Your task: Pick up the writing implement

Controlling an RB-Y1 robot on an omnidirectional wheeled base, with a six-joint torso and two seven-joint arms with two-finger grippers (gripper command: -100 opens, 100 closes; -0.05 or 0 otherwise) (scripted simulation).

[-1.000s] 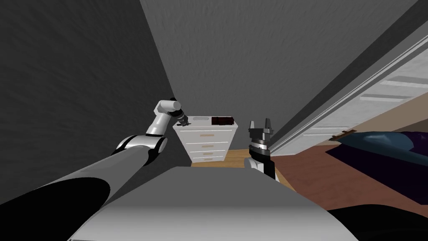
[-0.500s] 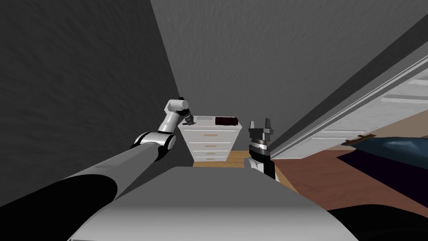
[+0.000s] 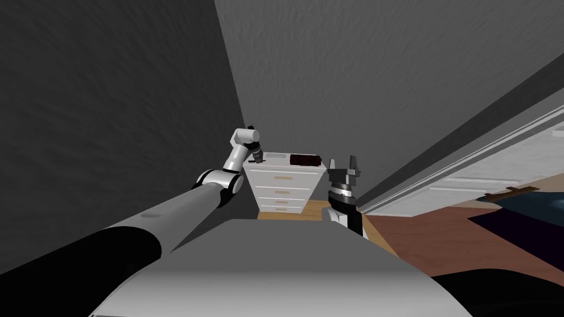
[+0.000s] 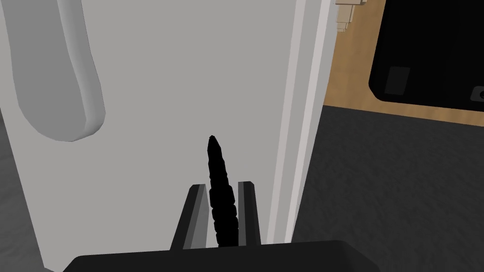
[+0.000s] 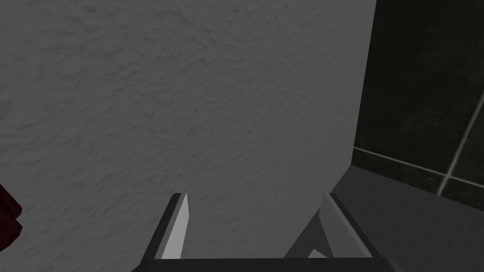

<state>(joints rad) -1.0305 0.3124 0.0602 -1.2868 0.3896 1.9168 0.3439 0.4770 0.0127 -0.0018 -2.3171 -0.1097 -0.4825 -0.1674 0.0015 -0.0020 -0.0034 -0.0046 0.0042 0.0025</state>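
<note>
White dresser in the head view, with the left gripper at the left end of its top and the right gripper held up apart from it. Left wrist view: fingers narrow, clamping the black pen over the dresser top near its edge. Right wrist view: fingers wide apart, holding nothing.

1. We face a corner where a dark grey wall meets a paler grey, rough-textured wall.
2. In that corner stands a white chest of drawers with tan handles.
3. On its top we see a pale grey rounded object and a dark red item, lying apart.
4. Light wooden floor lies before the chest, and reddish-brown floor spreads to the right.
5. White panelled woodwork runs along the right side, with a dark blue shape at the edge.
</note>
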